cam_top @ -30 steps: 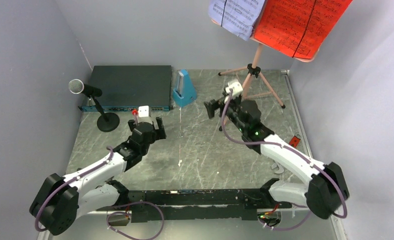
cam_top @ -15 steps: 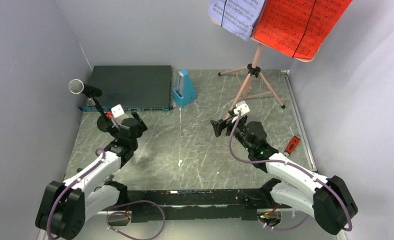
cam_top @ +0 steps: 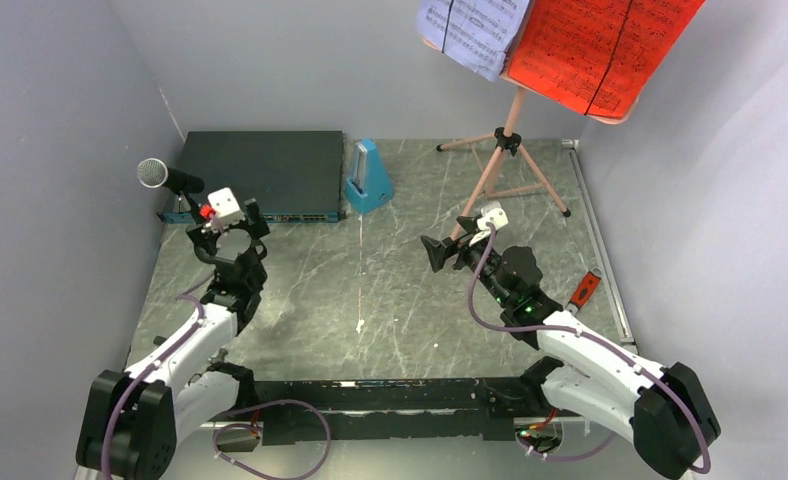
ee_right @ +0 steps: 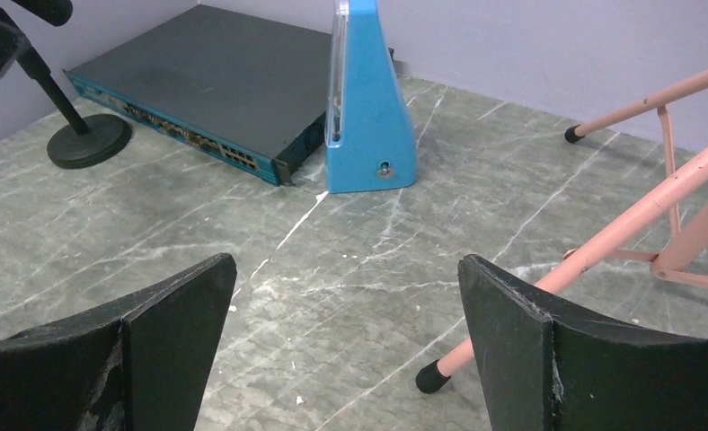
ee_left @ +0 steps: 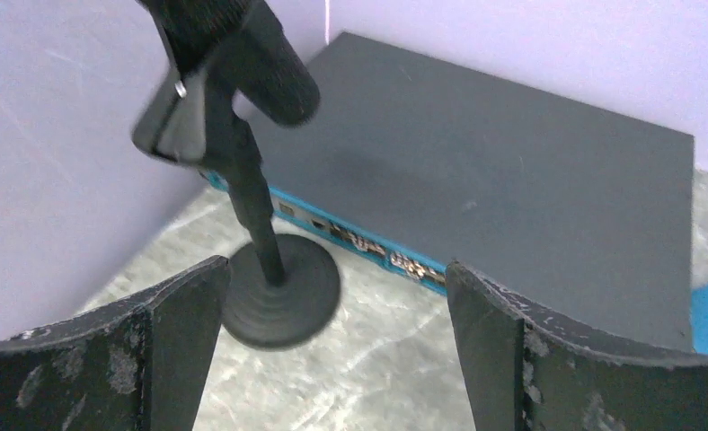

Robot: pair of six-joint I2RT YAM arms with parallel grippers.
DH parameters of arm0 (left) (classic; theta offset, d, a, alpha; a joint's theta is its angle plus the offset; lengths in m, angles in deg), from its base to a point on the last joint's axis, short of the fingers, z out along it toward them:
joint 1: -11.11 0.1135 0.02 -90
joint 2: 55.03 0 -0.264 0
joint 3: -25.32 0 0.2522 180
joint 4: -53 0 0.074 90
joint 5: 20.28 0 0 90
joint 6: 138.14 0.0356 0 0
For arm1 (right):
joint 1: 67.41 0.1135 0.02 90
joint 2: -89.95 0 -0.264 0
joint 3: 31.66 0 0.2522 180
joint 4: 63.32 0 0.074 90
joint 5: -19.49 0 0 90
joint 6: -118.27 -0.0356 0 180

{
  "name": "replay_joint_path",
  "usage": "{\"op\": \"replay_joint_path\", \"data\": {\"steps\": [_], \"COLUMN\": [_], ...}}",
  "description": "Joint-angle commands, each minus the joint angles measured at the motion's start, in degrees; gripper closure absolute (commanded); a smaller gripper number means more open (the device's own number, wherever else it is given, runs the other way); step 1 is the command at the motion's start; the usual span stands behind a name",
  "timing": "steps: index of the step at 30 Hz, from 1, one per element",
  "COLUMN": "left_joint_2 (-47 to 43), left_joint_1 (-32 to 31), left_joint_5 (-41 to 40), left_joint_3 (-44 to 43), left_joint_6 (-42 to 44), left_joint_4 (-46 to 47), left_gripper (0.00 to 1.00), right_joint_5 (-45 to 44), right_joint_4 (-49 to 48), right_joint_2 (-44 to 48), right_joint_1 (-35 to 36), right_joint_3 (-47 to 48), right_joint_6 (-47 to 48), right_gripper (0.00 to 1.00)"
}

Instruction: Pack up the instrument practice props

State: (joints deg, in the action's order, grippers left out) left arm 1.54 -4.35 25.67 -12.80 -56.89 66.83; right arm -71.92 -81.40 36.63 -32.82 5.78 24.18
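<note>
Left wrist view shows the microphone (ee_left: 259, 206) on its round base, standing on the table (ee_left: 377, 359) beside the black box (ee_left: 512, 180), just ahead of my left gripper (ee_left: 332, 287), which is spread wide and empty; I judge this the approach to a first pickup. Next I'd ease forward, centre the stem between the jaws, then pinch; my right gripper (ee_right: 346, 296), likewise spread and empty, faces the blue metronome (ee_right: 368, 117).

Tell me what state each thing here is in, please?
microphone: upright on its round base.
metronome: upright beside the black box.
music stand: standing, legs spread.
red sheet: on the stand's board.
lavender sheet: on the board too.
left gripper: open, empty, facing the microphone.
right gripper: open, empty.
</note>
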Motion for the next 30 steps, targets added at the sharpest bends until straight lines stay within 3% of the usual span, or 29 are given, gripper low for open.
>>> {"op": "replay_joint_path", "data": {"steps": [1,9,14,18,23,27,30], "left_joint_2": [2.6,5.4,8.3,10.5,12.1,11.4,9.4], "left_joint_1": [4.2,18.1,22.1,24.7,27.2,28.0,28.0], "left_joint_5": [1.1,16.7,27.0,29.8,32.0,33.7,35.6], "left_joint_3": [-2.4,-4.9,-6.5,-6.7,-6.7,-6.7,-6.3], "left_joint_6": [17.2,10.6,9.1,8.1,7.1,7.6,8.0], "left_joint_4": [19.2,21.5,24.0,27.9,31.6,31.9,31.0], "left_gripper": [0.06,0.06,0.06,0.08,0.24,0.47,0.56], "right_joint_5": [0.5,0.5,1.8,3.8,5.4,6.9,7.5], "right_joint_4": [-3.1,-2.1,-1.5,-1.1,0.9,1.5,1.9], "right_joint_2": [1.2,1.8,0.6,0.4,-0.7,-1.8,-2.4], "right_joint_1": [0.0,0.0,0.0,0.0,0.0,0.0,0.0], "right_joint_3": [-0.3,0.2,1.0,1.4,2.7,3.4,3.9], "right_joint_6": [-0.2,1.0,1.1,1.4,2.0,2.3,2.5], "right_gripper": [0.0,0.0,0.0,0.0,0.0,0.0,0.0]}}
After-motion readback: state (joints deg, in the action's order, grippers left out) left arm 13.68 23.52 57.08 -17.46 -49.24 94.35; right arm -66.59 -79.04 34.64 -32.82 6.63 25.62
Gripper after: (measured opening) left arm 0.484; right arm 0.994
